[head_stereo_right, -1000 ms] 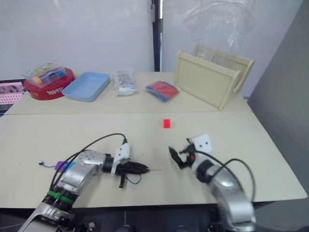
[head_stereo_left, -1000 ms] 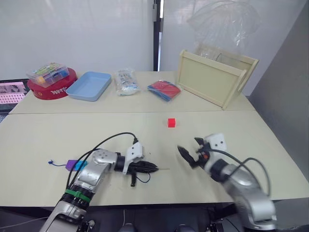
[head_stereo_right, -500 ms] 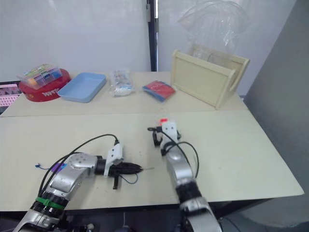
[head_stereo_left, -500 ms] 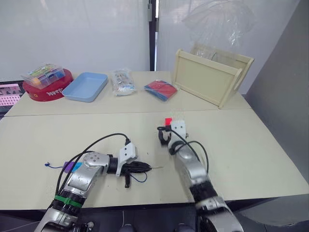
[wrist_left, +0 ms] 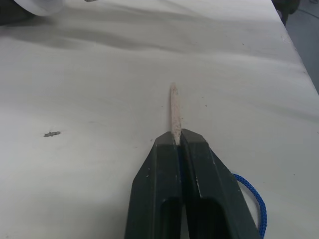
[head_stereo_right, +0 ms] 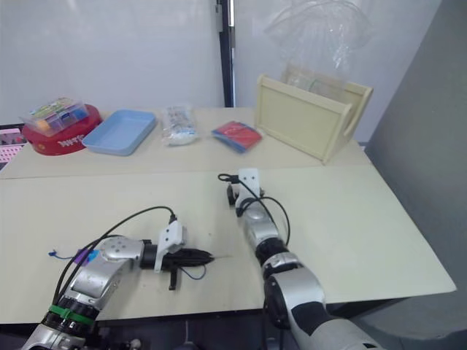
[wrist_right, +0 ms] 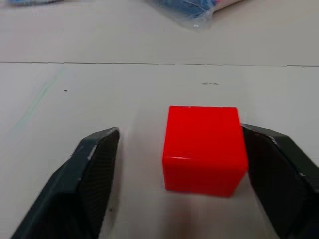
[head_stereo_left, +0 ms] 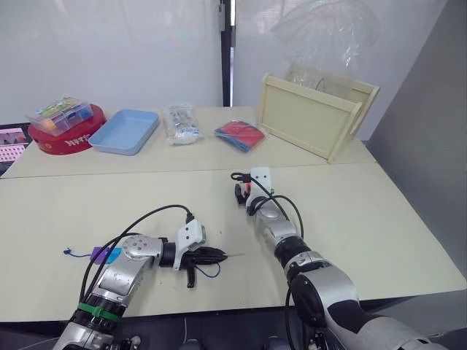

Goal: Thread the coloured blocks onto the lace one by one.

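Red cube [wrist_right: 204, 148] between parted right gripper [wrist_right: 199, 174], lace [wrist_left: 175, 115] tip pinched in left gripper [wrist_left: 180, 144], likely above table.

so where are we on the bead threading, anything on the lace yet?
Done: a purple bead and a cyan bead seem to sit on the dark blue lace near its far end. In hand: the left gripper is shut on the lace's pale stiff tip; the right gripper is open around the red cube bead, one finger touching it. Left: grasp and thread that cube.
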You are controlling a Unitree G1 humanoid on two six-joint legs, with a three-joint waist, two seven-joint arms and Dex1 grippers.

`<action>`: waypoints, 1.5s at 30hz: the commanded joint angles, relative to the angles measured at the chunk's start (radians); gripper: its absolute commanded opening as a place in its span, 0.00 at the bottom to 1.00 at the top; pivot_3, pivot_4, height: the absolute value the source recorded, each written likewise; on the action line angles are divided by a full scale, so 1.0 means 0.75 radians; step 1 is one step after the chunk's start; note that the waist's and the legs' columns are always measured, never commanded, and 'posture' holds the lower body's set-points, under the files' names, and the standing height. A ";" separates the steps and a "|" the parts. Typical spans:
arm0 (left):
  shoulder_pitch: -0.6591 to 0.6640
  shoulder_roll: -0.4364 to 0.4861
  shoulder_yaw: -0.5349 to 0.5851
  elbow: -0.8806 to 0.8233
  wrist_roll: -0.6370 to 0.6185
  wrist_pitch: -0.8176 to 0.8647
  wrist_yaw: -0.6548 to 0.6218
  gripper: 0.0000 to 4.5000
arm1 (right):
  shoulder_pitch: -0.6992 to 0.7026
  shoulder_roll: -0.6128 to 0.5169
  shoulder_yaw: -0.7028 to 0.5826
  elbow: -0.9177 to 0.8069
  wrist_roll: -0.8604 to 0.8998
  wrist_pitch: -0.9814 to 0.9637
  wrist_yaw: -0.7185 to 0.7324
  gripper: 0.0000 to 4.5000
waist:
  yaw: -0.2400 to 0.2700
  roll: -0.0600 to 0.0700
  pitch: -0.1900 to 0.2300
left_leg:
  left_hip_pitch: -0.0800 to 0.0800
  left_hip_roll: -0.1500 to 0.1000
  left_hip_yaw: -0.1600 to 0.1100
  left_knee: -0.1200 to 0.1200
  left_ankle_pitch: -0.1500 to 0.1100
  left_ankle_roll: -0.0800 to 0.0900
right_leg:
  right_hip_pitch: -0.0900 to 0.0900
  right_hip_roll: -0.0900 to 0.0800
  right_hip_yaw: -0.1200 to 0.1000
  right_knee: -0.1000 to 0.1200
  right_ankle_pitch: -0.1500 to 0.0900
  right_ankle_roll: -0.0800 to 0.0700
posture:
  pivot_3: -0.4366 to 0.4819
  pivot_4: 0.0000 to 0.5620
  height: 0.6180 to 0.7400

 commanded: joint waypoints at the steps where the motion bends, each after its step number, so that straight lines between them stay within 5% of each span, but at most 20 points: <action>1: 0.005 0.008 0.003 -0.045 -0.022 0.000 -0.003 0.00 | -0.026 0.019 -0.022 0.010 0.022 -0.035 0.009 0.52 | -0.007 0.000 0.000 | 0.000 0.000 0.000 0.000 0.000 0.000 | 0.000 0.000 0.000 0.000 0.000 0.000 | 0.48 0.27 1.00; 4: 0.001 0.005 0.000 -0.040 -0.021 -0.002 -0.006 0.00 | -0.024 0.013 -0.028 0.009 0.025 -0.048 0.019 0.28 | -0.014 0.000 0.000 | 0.000 0.000 0.000 -0.001 0.000 0.000 | 0.000 0.000 0.000 0.000 0.000 0.000 | 0.48 0.27 1.00; 11: -0.004 0.002 -0.007 -0.026 -0.014 -0.014 -0.012 0.00 | 0.079 -0.003 0.001 -0.161 0.018 -0.117 0.103 0.27 | -0.019 0.000 0.000 | 0.000 0.000 -0.001 -0.001 0.000 0.000 | 0.000 0.000 0.000 0.000 0.000 0.000 | 0.48 0.27 1.00; 17: -0.009 -0.002 -0.009 -0.008 -0.020 -0.017 -0.022 0.00 | 0.714 -0.046 0.245 -1.263 -0.111 0.216 0.137 0.27 | -0.007 0.001 -0.001 | -0.006 0.000 -0.002 -0.002 0.000 0.000 | -0.002 0.000 0.000 0.001 0.000 0.000 | 0.48 0.27 1.00; 23: -0.046 -0.010 -0.028 0.027 -0.021 -0.010 -0.036 0.00 | 1.262 -0.142 0.482 -1.908 -0.259 0.380 0.161 0.27 | 0.014 0.001 -0.001 | -0.008 0.000 -0.001 -0.001 0.000 0.000 | -0.008 0.000 0.001 -0.004 0.000 0.000 | 0.48 0.27 1.00; 28: -0.086 -0.012 -0.046 0.054 -0.022 -0.009 -0.058 0.00 | 1.528 -0.189 0.503 -2.049 -0.255 0.404 0.160 0.27 | 0.028 0.001 0.000 | -0.009 0.000 -0.001 -0.001 0.000 -0.001 | -0.007 0.001 0.001 -0.007 0.000 0.000 | 0.48 0.27 1.00; 39: -0.113 -0.013 -0.057 0.071 -0.017 -0.011 -0.078 0.00 | 1.642 -0.143 0.499 -2.110 -0.183 0.554 0.167 0.27 | 0.047 0.000 -0.001 | -0.008 0.000 0.000 0.000 0.000 -0.001 | -0.006 0.001 0.002 -0.007 0.000 0.000 | 0.48 0.27 1.00; 41: -0.109 -0.013 -0.058 0.065 -0.016 -0.009 -0.077 0.00 | 1.655 -0.134 0.496 -2.117 -0.173 0.523 0.163 0.49 | 0.047 0.000 -0.001 | -0.008 0.000 0.000 0.000 0.000 -0.001 | -0.006 0.001 0.002 -0.007 0.000 0.000 | 0.48 0.27 1.00; 45: -0.112 -0.012 -0.060 0.065 -0.015 -0.006 -0.078 0.00 | 1.650 -0.168 0.469 -2.163 -0.156 0.511 0.194 0.78 | 0.047 0.000 -0.001 | -0.008 0.000 0.000 0.000 0.000 -0.001 | -0.006 0.001 0.002 -0.007 0.000 0.000 | 0.48 0.27 1.00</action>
